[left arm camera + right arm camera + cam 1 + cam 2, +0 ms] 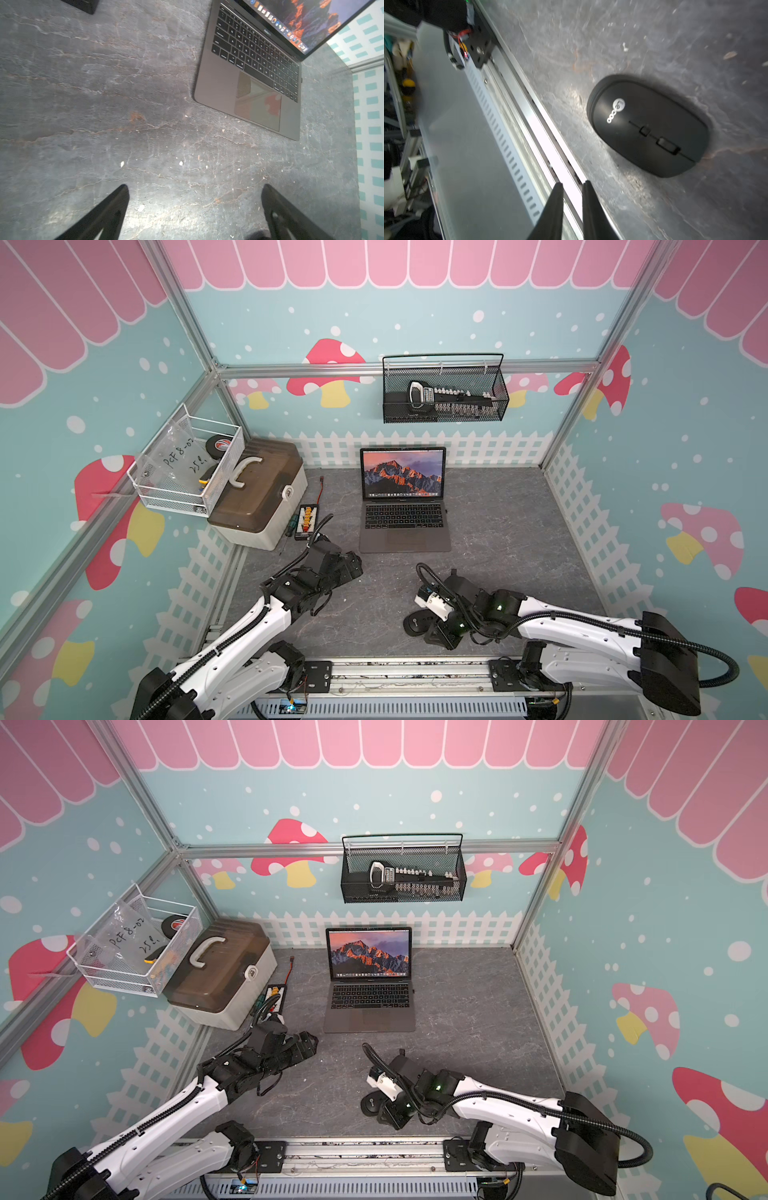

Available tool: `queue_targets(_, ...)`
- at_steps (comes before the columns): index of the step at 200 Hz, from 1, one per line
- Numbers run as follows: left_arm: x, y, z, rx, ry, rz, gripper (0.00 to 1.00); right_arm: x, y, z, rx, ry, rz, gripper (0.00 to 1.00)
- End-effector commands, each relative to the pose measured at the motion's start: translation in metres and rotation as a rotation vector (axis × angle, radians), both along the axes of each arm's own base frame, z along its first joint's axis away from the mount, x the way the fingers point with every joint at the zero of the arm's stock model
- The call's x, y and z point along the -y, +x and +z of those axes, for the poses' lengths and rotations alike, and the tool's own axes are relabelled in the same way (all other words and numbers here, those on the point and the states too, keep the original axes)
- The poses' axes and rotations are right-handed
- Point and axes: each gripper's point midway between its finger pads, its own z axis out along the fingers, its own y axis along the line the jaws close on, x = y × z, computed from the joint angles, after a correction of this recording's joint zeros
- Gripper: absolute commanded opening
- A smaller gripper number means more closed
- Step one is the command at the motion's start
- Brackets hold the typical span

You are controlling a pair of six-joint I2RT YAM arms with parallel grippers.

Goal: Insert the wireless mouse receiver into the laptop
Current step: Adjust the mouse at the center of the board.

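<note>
The laptop [405,526] [370,1006] stands open at the middle back, its screen showing orange mountains; its keyboard also shows in the left wrist view [255,62]. A tiny dark stub [446,510] [301,80], seemingly the wireless mouse receiver, sticks out of the laptop's right edge. The black oval wireless mouse [648,126] [417,622] lies whole on the mat near the front. My right gripper [572,182] [441,640] is shut beside the mouse with nothing between its fingers. Left of the laptop's front corner, my left gripper [194,187] [353,566] hovers open over bare mat.
A brown-lidded toolbox [262,497], a white wire basket [187,468] and a connector board with a screwdriver [306,522] sit at the back left. A black mesh basket [444,389] hangs on the back wall. The metal rail [407,672] runs along the front edge.
</note>
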Motion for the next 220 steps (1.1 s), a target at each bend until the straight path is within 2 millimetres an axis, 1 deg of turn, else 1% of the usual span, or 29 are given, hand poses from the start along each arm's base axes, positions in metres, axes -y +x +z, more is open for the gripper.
queue_targets(1,-0.01,-0.002,-0.007,-0.018,0.038,0.008,0.99,0.014,0.009,-0.015,0.037,-0.093,-0.057,0.0)
queue_targets(21,-0.011,0.001,-0.006,-0.018,0.045,0.004,0.99,0.009,0.019,-0.021,0.066,-0.114,-0.077,0.0)
queue_targets(35,-0.013,0.002,-0.006,-0.017,0.049,0.006,0.99,0.002,0.017,-0.029,0.036,-0.11,-0.058,0.0)
queue_targets(42,-0.014,0.002,-0.005,-0.015,0.051,0.008,0.99,0.001,0.014,-0.036,0.016,-0.121,-0.046,0.0)
queue_targets(55,-0.016,0.002,-0.005,-0.015,0.047,0.012,0.99,0.001,0.015,-0.043,0.019,-0.152,-0.029,0.0)
queue_targets(72,-0.018,0.0,-0.006,-0.016,0.042,0.021,0.99,0.005,0.027,-0.046,0.069,-0.193,-0.051,0.0)
queue_targets(88,-0.02,-0.002,-0.008,-0.019,0.035,0.029,0.99,0.015,0.042,-0.049,0.122,-0.272,-0.117,0.0)
queue_targets(99,-0.021,-0.003,-0.008,-0.018,0.032,0.035,0.99,0.017,0.05,-0.051,0.136,-0.294,-0.146,0.0)
queue_targets(110,-0.023,-0.004,-0.009,-0.017,0.029,0.044,0.99,0.014,0.062,-0.049,0.154,-0.296,-0.185,0.0)
queue_targets(126,-0.025,-0.004,-0.01,-0.015,0.025,0.053,0.99,0.004,0.078,-0.043,0.182,-0.281,-0.224,0.0)
queue_targets(146,-0.027,-0.003,-0.01,-0.011,0.026,0.058,0.99,-0.011,0.097,-0.039,0.203,-0.261,-0.231,0.0)
queue_targets(167,-0.025,-0.003,-0.01,-0.014,0.027,0.044,0.99,-0.04,0.109,-0.033,0.209,-0.218,-0.181,0.0)
queue_targets(171,-0.031,-0.001,-0.009,-0.013,0.026,0.067,0.99,-0.045,0.11,-0.033,0.207,-0.213,-0.171,0.0)
queue_targets(186,-0.034,0.0,-0.009,-0.013,0.023,0.07,0.99,-0.058,0.115,-0.03,0.202,-0.201,-0.148,0.0)
queue_targets(198,-0.036,-0.002,-0.01,-0.016,0.023,0.075,1.0,-0.06,0.118,-0.025,0.213,-0.197,-0.145,0.0)
queue_targets(213,-0.039,-0.003,-0.011,-0.015,0.018,0.086,0.99,-0.053,0.122,-0.017,0.242,-0.216,-0.174,0.0)
queue_targets(215,-0.04,-0.004,-0.012,-0.017,0.019,0.089,0.99,-0.051,0.122,-0.016,0.245,-0.22,-0.18,0.01)
queue_targets(220,-0.041,-0.004,-0.012,-0.016,0.016,0.096,1.0,-0.048,0.123,-0.013,0.251,-0.227,-0.193,0.08)
